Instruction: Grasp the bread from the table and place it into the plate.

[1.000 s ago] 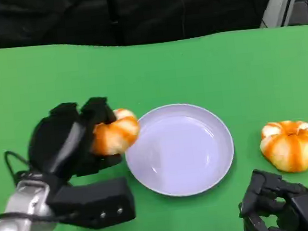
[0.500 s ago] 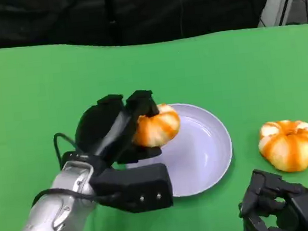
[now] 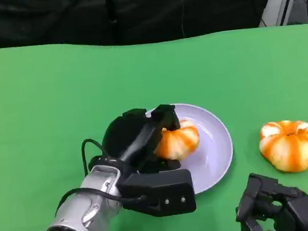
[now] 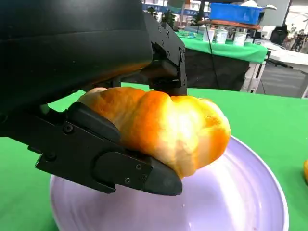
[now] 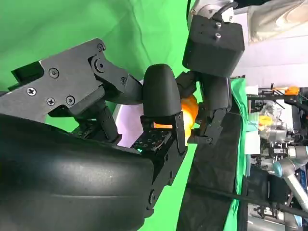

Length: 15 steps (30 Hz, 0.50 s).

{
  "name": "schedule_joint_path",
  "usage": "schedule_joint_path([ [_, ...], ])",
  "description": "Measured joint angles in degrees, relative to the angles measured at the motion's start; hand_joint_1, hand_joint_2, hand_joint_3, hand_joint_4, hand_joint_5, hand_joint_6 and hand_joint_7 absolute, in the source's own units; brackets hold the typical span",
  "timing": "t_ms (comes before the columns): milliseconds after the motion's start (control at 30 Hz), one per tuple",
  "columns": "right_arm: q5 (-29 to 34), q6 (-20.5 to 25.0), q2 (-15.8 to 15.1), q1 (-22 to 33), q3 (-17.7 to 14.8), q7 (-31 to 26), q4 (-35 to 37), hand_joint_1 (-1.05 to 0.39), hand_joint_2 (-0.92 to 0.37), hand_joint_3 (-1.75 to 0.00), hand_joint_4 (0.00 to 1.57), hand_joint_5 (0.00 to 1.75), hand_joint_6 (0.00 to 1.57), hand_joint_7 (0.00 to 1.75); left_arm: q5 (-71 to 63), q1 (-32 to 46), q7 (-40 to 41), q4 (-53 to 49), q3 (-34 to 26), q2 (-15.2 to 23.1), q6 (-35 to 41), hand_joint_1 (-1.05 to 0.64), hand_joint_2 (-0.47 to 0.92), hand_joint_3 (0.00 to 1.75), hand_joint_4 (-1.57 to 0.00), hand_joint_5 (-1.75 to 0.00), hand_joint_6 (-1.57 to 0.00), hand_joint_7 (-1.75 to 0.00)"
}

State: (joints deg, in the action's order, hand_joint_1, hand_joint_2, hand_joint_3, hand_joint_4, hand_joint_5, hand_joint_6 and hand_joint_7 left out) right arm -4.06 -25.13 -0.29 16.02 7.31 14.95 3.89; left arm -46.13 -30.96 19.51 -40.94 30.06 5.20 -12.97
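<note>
— Left hand [image 3: 140,142], what is it doing?
— I see its fingers wrapped around the bread [image 3: 178,140], and the bread is up over the middle of the plate [image 3: 220,141]. From the left wrist camera the bread [image 4: 163,127] sits between the black fingers [image 4: 108,159], just above the plate's [image 4: 250,202] pale purple bottom. I can't tell if it touches.
— And the right hand [image 3: 280,212]?
— I see it low at the near right, over the green table [image 3: 41,94]. Its fingers are curled in and I see nothing in them.
— Anything else on the table?
— I see a second bread [image 3: 291,145] to the right of the plate, apart from it, just beyond the right hand.
</note>
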Motion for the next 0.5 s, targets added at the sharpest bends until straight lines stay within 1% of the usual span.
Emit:
schedule_joint_path([
  [100, 0.39, -0.14, 0.00, 0.02, 0.12, -0.03, -0.03, -0.15, -0.67, -1.02, 0.77, 1.75, 0.72, 1.54, 0.42, -0.05, -0.70, -0.68, 0.29, -0.40, 0.40, -0.09, 0.91, 0.15, -0.61, -1.75, -0.61, -1.63],
  [133, 0.42, -0.25, 0.00, 0.03, 0.15, -0.03, -0.03, -0.15, -0.67, -1.02, 0.77, 1.75, 0.72, 1.54, 0.45, -0.05, -0.83, -0.71, 0.43, -0.51, 0.53, -0.18, 0.92, 0.23, -0.63, -1.27, -0.67, -1.14],
  [167, 0.44, -0.39, 0.00, 0.01, 0.16, -0.03, -0.04, -0.15, -0.67, -1.02, 0.77, 1.75, 0.72, 1.54, 0.60, -0.05, -1.13, -0.71, 0.48, -0.54, 0.55, -0.32, 0.92, 0.32, -0.67, -0.75, -0.78, -0.54],
  [200, 0.45, -0.51, 0.00, 0.01, 0.16, -0.04, -0.07, -0.15, -0.67, -1.02, 0.77, 1.75, 0.72, 1.54, 0.87, -0.04, -1.53, -0.71, 0.53, -0.53, 0.54, -0.50, 0.92, 0.47, -0.58, -0.46, -0.73, -0.28],
  [233, 0.45, -0.53, 0.00, 0.01, 0.16, -0.05, -0.07, -0.15, -0.67, -1.02, 0.77, 1.75, 0.72, 1.54, 1.33, -0.07, -2.59, -0.68, 0.66, -0.42, 0.45, -0.60, 0.92, 0.55, -0.55, -0.30, -0.70, -0.15],
  [267, 0.47, -0.54, 0.01, 0.01, 0.16, -0.05, -0.09, -0.15, -0.67, -1.02, 0.77, 1.75, 0.72, 1.54, 1.70, -0.06, -4.29, -0.63, 0.87, -0.17, 0.19, -0.77, 0.92, 0.66, -0.36, -0.12, -0.56, -0.06],
  [300, 0.49, -0.54, 0.00, 0.02, 0.16, -0.05, -0.10, -0.15, -0.67, -1.02, 0.77, 1.75, 0.72, 1.54, 2.40, 0.00, -6.71, -0.44, 1.03, 0.23, -0.28, -0.83, 0.92, 0.70, -0.30, -0.06, -0.51, -0.03],
  [367, 0.57, -0.55, 0.00, 0.03, 0.14, -0.08, -0.13, -0.16, -0.67, -1.02, 0.77, 1.75, 0.72, 1.53, 4.20, 0.21, -10.94, 0.37, 1.03, 1.14, -1.31, -0.93, 0.92, 0.77, -0.11, -0.01, -0.38, -0.01],
  [433, 0.63, -0.57, -0.01, 0.05, 0.14, -0.09, -0.14, -0.15, -0.67, -1.02, 0.77, 1.75, 0.72, 1.53, 5.64, 0.32, -13.91, 1.77, 1.00, 1.94, -1.99, -0.98, 0.92, 0.82, -0.03, 0.00, -0.27, 0.00],
  [500, 0.63, -0.59, -0.01, 0.04, 0.14, -0.08, -0.14, -0.15, -0.67, -1.02, 0.76, 1.75, 0.72, 1.53, 6.10, 0.41, -16.31, 3.61, 1.04, 2.77, -2.02, -1.00, 0.92, 0.85, -0.01, 0.00, -0.19, 0.00],
])
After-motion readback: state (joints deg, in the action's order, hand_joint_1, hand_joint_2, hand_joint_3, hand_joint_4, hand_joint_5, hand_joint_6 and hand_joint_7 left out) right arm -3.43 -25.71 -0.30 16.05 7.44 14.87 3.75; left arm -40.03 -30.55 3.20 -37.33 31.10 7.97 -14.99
